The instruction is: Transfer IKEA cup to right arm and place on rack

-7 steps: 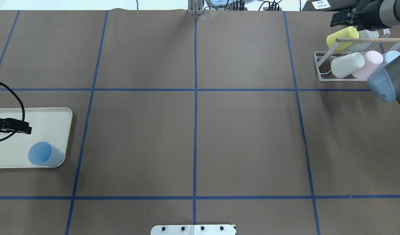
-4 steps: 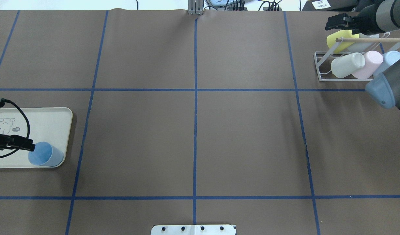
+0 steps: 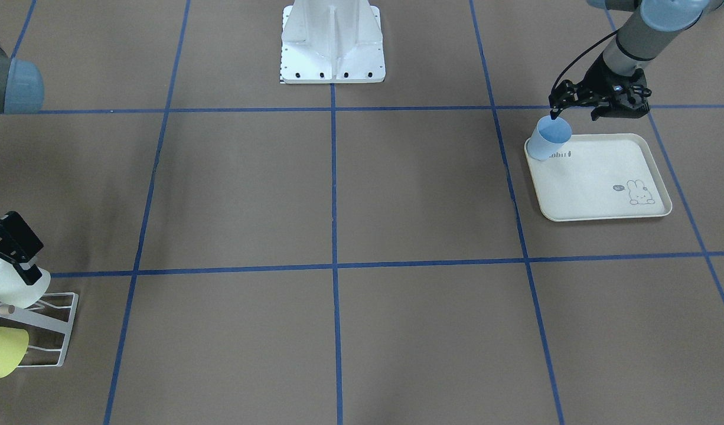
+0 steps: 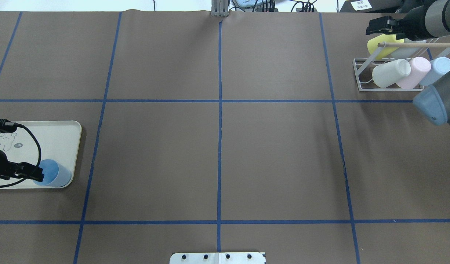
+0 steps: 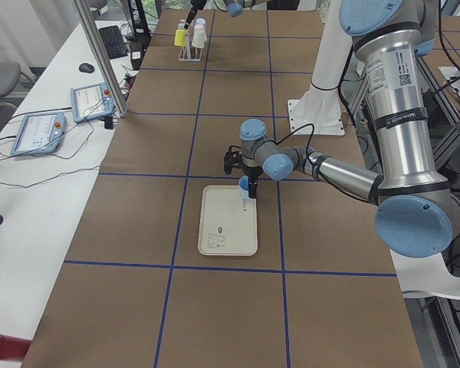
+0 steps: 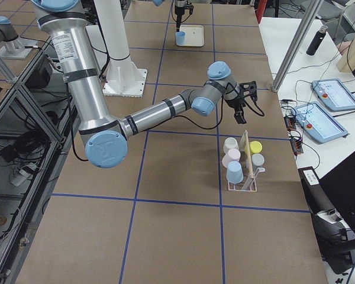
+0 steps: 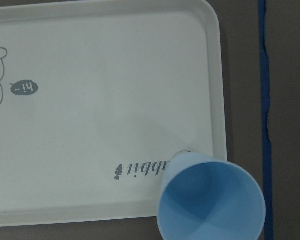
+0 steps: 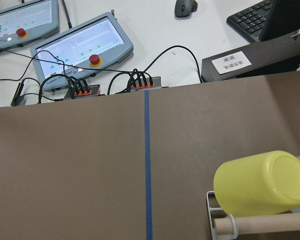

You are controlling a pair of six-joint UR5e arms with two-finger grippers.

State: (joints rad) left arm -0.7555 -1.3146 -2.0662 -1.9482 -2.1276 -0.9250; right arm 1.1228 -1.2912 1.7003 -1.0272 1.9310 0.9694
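The light-blue IKEA cup point(image 4: 59, 175) point(image 3: 544, 143) point(image 7: 210, 205) stands upright, mouth up, on the near right corner of a cream rabbit-print tray point(image 4: 65, 126). My left gripper point(image 4: 25, 171) point(image 3: 574, 111) hangs open over the tray, pointing down, one fingertip at the cup's rim. Its wrist view looks straight into the cup and shows no fingers. The white wire rack point(image 4: 360, 79) point(image 3: 58, 330) at the far right holds several cups. My right gripper point(image 4: 375, 26) point(image 3: 10, 248) hovers open and empty just beyond the rack, above the yellow cup point(image 8: 262, 182).
The rack's wooden dowel point(image 4: 417, 44) runs above yellow, white, pink and pale-blue cups. The right arm's blue elbow cap point(image 4: 430, 104) overhangs the rack's near side. Brown paper with blue tape lines covers the table. Tablets and cables lie past the far edge.
My left gripper has moved over the tray toward the table's near edge and reached the cup's rim. My right gripper shifted slightly left, away from the rack, then held still.
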